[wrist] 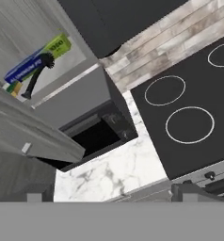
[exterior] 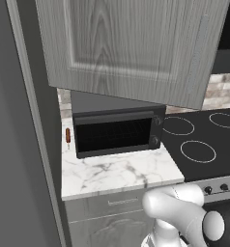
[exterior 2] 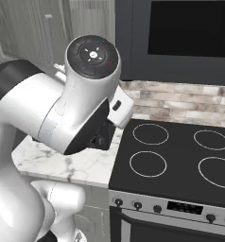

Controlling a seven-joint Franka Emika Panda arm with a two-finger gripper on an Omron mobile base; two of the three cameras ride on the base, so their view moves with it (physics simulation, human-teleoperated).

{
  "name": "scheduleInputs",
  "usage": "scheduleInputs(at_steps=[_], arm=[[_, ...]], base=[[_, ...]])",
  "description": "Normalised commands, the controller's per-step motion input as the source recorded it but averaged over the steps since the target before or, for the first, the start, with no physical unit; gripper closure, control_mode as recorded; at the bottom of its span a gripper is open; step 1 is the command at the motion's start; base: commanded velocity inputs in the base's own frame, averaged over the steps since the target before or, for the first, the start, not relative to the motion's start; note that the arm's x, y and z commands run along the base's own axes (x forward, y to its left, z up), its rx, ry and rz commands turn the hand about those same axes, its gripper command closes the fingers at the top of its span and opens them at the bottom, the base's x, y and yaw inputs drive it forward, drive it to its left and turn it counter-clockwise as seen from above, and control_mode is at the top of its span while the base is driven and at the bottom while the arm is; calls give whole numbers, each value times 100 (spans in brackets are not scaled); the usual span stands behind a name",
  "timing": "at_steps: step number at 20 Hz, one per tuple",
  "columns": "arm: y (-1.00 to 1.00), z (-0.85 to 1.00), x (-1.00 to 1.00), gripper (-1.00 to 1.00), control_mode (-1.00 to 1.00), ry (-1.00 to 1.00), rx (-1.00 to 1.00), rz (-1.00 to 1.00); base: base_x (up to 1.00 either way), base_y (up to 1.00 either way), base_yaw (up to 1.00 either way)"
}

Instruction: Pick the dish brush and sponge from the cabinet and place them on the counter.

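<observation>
The toaster oven (exterior: 118,131) sits on the counter (exterior: 117,173) (left of the stovetop (exterior: 204,140)) — beneath the cabinet (exterior: 131,48).

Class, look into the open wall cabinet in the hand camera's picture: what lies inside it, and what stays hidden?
Inside the cabinet lie the black dish brush, a long blue-and-green box behind it, and a yellow-green bit, probably the sponge. The open door covers the rest of the shelf.
</observation>
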Motion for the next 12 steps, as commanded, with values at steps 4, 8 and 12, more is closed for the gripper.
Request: scheduleInputs(at_steps=[4, 8, 12], arm=[[16, -20, 61, -100, -100, 2, 1, 0], [13, -4, 62, -100, -100, 6, 10, 0], [2, 0, 34, -100, -100, 8, 17, 2]], base=[[0, 0, 0], [0, 0, 0], [0, 0, 0]])
